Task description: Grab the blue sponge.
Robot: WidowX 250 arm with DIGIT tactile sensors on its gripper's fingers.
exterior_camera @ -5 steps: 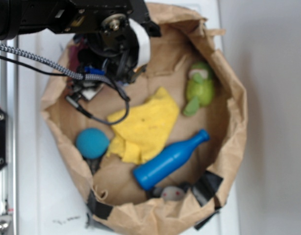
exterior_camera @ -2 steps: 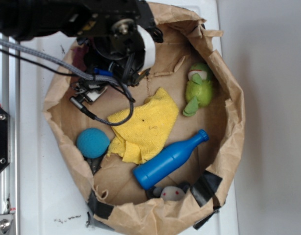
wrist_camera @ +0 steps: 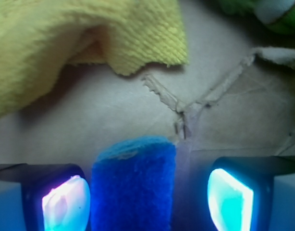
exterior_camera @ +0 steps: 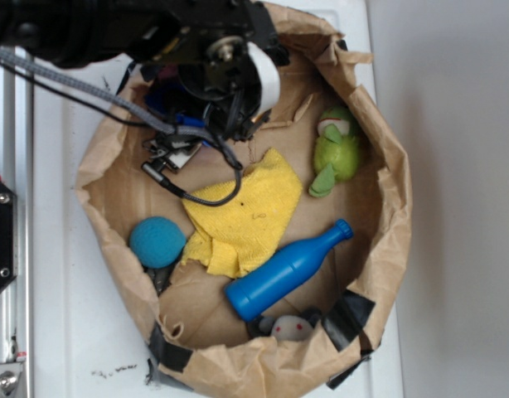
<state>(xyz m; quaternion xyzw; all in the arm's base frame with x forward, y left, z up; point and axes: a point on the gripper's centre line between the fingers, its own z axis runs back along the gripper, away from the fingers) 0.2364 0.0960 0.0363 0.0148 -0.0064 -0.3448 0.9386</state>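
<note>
Two fingers glow at the bottom of the wrist view, and the sponge (wrist_camera: 134,185) stands right between them, its royal-blue face toward the camera and a paler blue strip along its top edge. The end effector (wrist_camera: 147,197) is spread wide around it: the left finger (wrist_camera: 66,202) sits just beside the sponge, the right finger (wrist_camera: 230,199) stands off with a clear gap, and neither pad can be seen pressing in. Beyond the sponge lies the brown paper floor of the bag (exterior_camera: 387,124), creased and torn.

Seen from outside, the arm (exterior_camera: 213,58) hangs over the bag's upper-left part, and only a sliver of blue peeks from under it there, so the sponge is mostly hidden in that view. Everything else takes its place from the yellow cloth (exterior_camera: 242,211) in the middle of the bag: ball (exterior_camera: 157,241) to its left against the wall, bottle (exterior_camera: 288,271) lying slantwise just below-right, green plush toy (exterior_camera: 337,153) up to its right, and a small grey toy (exterior_camera: 288,327) beyond the bottle's base at the bag's lower rim. Under the bag is a white tabletop (exterior_camera: 64,332).
</note>
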